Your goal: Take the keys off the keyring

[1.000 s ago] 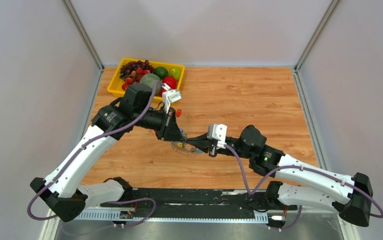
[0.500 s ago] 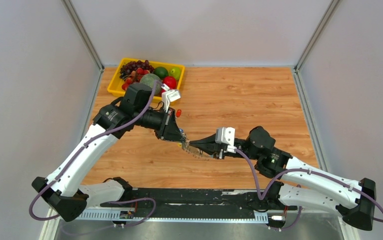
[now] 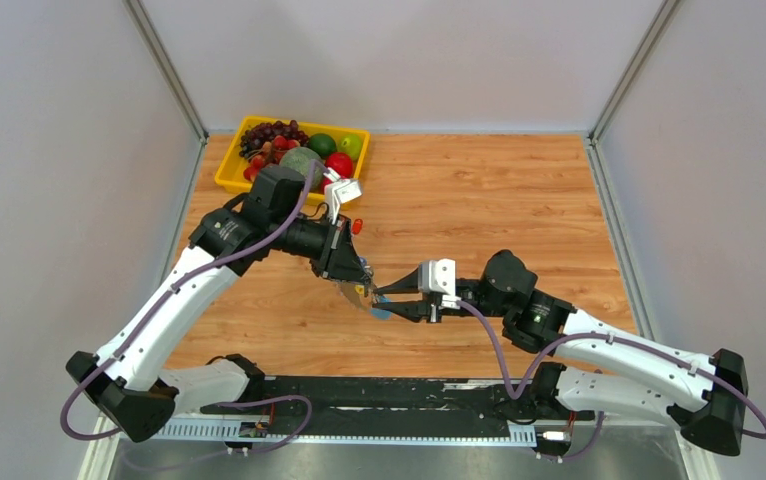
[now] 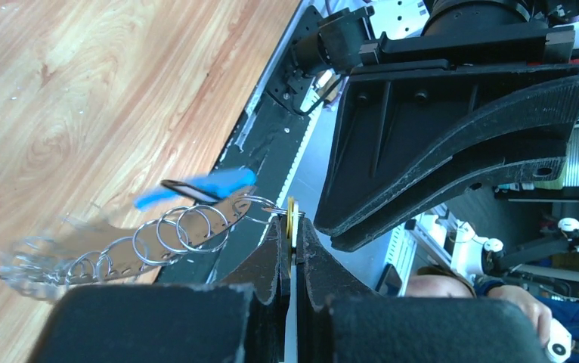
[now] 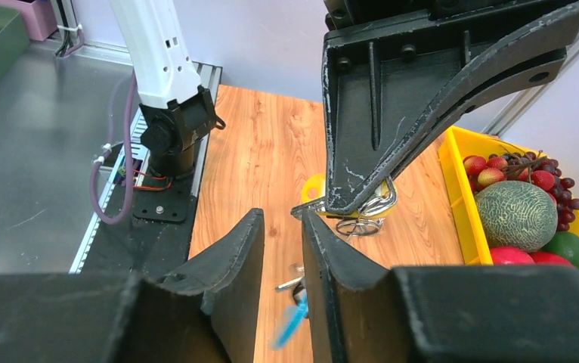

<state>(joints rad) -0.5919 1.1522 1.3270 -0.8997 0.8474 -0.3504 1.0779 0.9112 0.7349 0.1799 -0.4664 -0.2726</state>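
Note:
My left gripper [image 3: 361, 287] is shut on a thin yellow tag [image 4: 293, 214] at the end of the keyring [image 4: 188, 227]. The keyring hangs from it as a chain of wire rings, with a blue strap [image 4: 211, 185] and a motion-blurred bunch of keys [image 4: 33, 261]. My right gripper [image 3: 381, 298] is open and empty, its fingertips just right of the left jaws. In the right wrist view [image 5: 280, 219] the blurred blue strap [image 5: 290, 325] and a key [image 5: 288, 285] show between my open fingers, below them. The yellow tag and rings [image 5: 358, 224] sit under the left finger.
A yellow tray [image 3: 229, 170] of fruit stands at the back left; it also shows in the right wrist view [image 5: 453, 174]. A small red object [image 3: 357, 225] lies by the left wrist. The table's near edge carries the black base rail [image 3: 389, 395].
My right gripper pulled the keyring to the right, then opened and came back toward the left gripper. The keyring now swings from the left gripper alone.

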